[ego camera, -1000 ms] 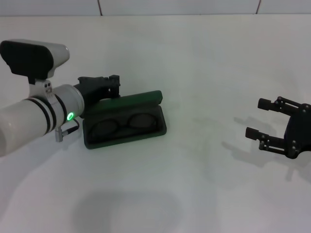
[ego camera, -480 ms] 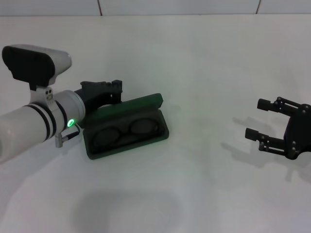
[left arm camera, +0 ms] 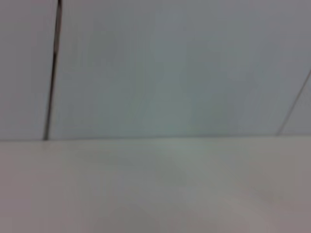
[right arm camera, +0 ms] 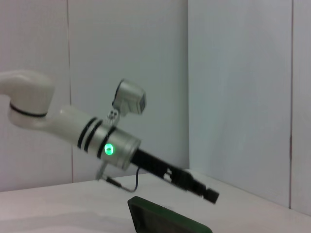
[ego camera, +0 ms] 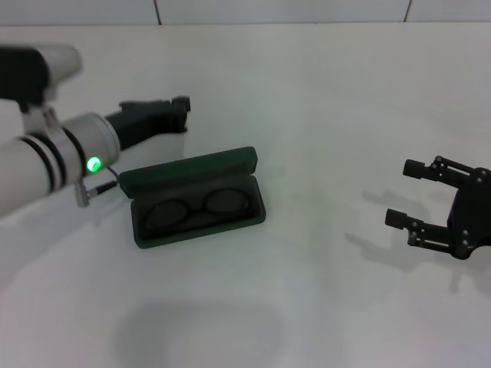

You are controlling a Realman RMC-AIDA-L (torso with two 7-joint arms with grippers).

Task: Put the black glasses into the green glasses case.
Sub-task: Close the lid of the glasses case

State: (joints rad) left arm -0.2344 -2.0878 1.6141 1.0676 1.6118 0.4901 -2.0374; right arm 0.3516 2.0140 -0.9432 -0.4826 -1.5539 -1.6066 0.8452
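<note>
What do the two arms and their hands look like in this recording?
The left arm is a white cylinder with black rings, a lit green indicator, a white-and-black camera housing on top and a thin cable beneath; its left hand is slim and black. The right hand is black, with jointed, linkage-style fingers studded with small screws.

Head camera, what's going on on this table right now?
The black glasses lie inside the green glasses case, whose lid stands open on the white table. The left end effector is above and behind the case, touching nothing. The right end effector is off to the robot's right with its fingers open and nothing in them.
</note>
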